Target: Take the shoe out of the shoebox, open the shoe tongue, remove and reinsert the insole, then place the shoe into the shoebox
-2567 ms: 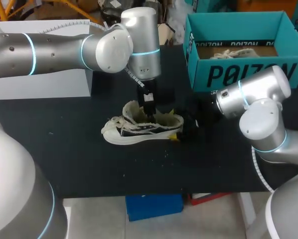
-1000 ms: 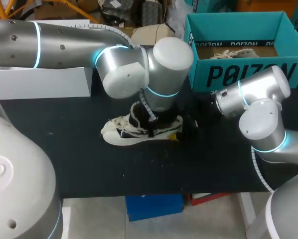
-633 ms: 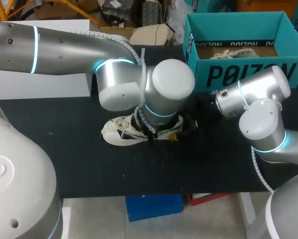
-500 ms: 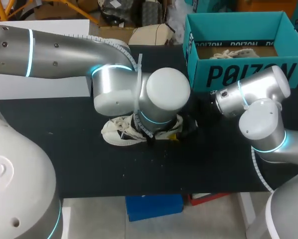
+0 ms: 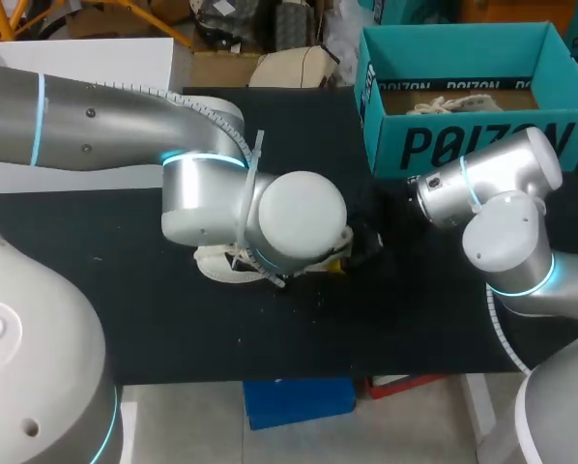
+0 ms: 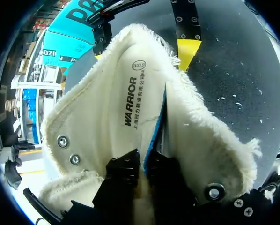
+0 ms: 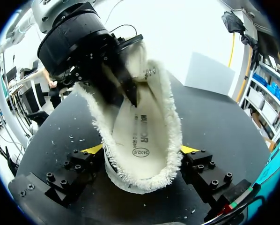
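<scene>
Black and dusted with pale specks, the surface (image 5: 154, 319) carries the shoe (image 5: 216, 261) near its middle, well outside the shoebox (image 5: 463, 145). It is a white high-top with a fleecy lining (image 6: 215, 140) and metal eyelets (image 6: 62, 141). From the head view only its toe end and part of its heel end show, because the left arm (image 5: 96, 106) bends over it and its wrist covers the rest. Inside the shoe lies the insole (image 6: 126, 108), pale with dark print near the heel. One long edge is lifted, so a blue underside shows as a thin line. The left gripper (image 6: 142, 164) is down in the opening, its two dark fingers drawn close together on that raised edge, one on each side (the yellow tips are buried and cannot be seen). The right gripper (image 7: 142, 150) is set across the heel, with a yellow tip pressed to each side of it, clamping the shoe where it sits on the surface. The right arm (image 5: 502, 213) comes in low from the right, just in front of the shoebox. That teal box stands open at the surface's far right corner, and something pale with laces (image 5: 453, 101) lies on its floor.
</scene>
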You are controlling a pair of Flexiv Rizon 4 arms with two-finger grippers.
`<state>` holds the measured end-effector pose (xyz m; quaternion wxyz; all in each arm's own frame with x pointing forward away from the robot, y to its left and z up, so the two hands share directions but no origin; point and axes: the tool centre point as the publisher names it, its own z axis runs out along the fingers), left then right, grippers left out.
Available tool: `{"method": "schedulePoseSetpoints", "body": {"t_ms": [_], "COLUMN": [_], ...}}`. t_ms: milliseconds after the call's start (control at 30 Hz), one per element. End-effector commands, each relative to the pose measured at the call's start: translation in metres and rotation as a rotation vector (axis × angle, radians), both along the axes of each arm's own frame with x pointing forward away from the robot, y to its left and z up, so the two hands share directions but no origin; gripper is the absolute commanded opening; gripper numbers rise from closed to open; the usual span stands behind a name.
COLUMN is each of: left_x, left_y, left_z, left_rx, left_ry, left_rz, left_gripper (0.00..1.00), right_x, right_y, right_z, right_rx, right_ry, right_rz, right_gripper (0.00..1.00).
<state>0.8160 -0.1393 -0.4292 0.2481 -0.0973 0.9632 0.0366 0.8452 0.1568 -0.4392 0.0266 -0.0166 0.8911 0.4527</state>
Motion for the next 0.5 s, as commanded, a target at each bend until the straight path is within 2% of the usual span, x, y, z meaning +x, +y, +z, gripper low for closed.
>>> {"method": "schedulePoseSetpoints", "body": {"t_ms": [33,100,300,500], "left_x": [0.016,0.014,0.003,-0.011], "left_y": [0.024,0.022,0.015,0.005], "left_z": [-0.042,-0.040,-0.029,-0.018], "left_rx": [-0.029,-0.007,-0.065,-0.171], "left_ry": [0.063,0.104,0.262,0.401], "left_rz": [-0.029,-0.047,-0.120,-0.181], "left_gripper": [0.00,0.00,0.00,0.00], "right_x": [0.004,0.004,0.004,0.004], "right_y": [-0.004,-0.004,-0.004,-0.004], "right_z": [-0.002,-0.002,-0.002,-0.002], "right_rx": [-0.001,-0.001,-0.001,-0.001], "right_ry": [0.002,0.002,0.002,0.002], "right_rz": [-0.003,-0.003,-0.003,-0.003], "right_gripper": [0.00,0.00,0.00,0.00]}}
